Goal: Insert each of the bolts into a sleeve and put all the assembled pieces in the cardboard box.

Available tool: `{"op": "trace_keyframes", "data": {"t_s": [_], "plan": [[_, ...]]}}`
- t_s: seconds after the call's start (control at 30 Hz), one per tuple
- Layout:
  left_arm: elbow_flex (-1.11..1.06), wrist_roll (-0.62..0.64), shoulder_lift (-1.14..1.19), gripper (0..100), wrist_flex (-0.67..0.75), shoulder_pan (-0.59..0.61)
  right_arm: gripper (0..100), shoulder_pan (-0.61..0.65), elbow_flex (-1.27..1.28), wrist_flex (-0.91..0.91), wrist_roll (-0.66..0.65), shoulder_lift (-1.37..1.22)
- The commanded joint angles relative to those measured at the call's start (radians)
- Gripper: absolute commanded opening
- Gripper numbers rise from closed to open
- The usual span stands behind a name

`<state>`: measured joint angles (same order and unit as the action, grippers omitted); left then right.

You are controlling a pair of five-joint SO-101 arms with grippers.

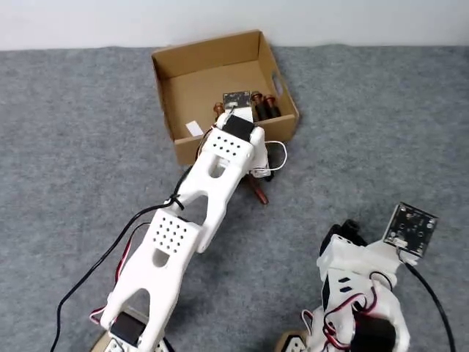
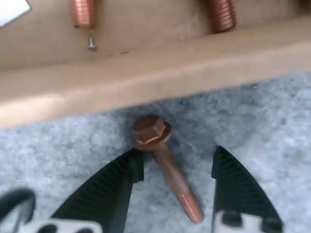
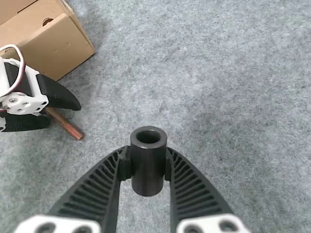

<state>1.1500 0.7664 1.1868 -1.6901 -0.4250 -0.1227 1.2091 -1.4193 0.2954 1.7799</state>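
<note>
While right tool [image 3: 147,158] grips sleeve [image 3: 148,171] | left tool [image 2: 177,153] straddles bolt [image 2: 164,167]

no legible txt or nos., white slip [image 1: 194,128] in cardboard box [image 1: 212,55] too small to read

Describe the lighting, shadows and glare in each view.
High view: soft, even light, faint shadow on the grey carpet beside the white left arm. Left wrist view: a dark shadow under the brown cardboard box wall, a highlight on the copper hex-head bolt. Right wrist view: the black cylindrical sleeve shows a rim sheen.
</note>
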Motion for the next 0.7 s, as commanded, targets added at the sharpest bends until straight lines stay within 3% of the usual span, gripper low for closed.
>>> {"op": "trace_keyframes", "data": {"t_s": [0.0,0.07,0.2,0.5,0.67], "plan": [[0.061,0.015,0.025,23,-0.063,0.008,0.8,-0.012,-0.005,0.024,-0.011,0.005],[0.064,0.021,0.032,19,-0.064,0.009,0.8,-0.012,-0.005,0.024,-0.011,0.005],[0.065,0.025,0.015,0,-0.063,0.011,0.8,-0.012,-0.005,0.024,-0.011,0.005],[0.051,0.028,-0.183,0,-0.066,-0.017,0.8,-0.012,-0.005,0.021,-0.011,0.005],[-0.079,0.025,-0.381,0,-0.066,-0.086,0.8,-0.005,-0.009,0.018,-0.012,0.007]]}}
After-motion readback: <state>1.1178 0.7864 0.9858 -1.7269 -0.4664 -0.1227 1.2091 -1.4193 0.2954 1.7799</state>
